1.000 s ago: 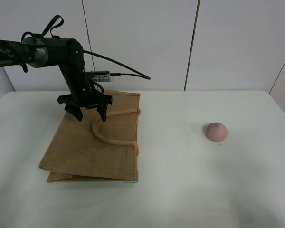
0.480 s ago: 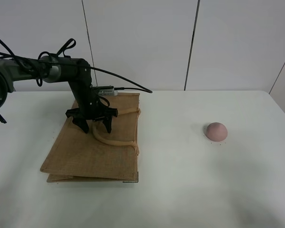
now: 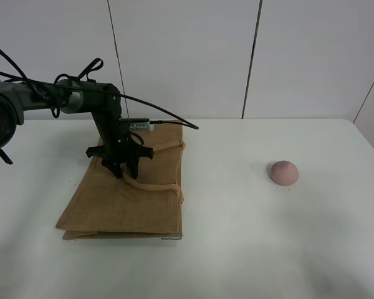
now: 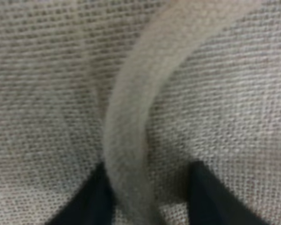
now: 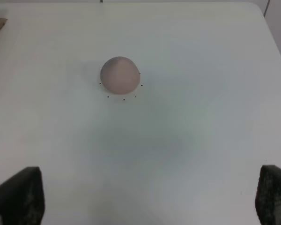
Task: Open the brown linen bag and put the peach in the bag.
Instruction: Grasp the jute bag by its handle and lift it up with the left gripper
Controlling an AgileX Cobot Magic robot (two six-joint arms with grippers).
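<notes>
Lower now, the left gripper [image 3: 126, 168], jaws open, straddles a handle [image 4: 126, 117] of the bag [image 3: 112, 199], flat and unopened; the peach [image 3: 283, 172] sits at its 3 o'clock, untouched, ahead of the wide-open right gripper [image 5: 145, 199].

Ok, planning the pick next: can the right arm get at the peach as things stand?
Likely yes: the peach sits on the table, nothing between it and the open right gripper.
</notes>
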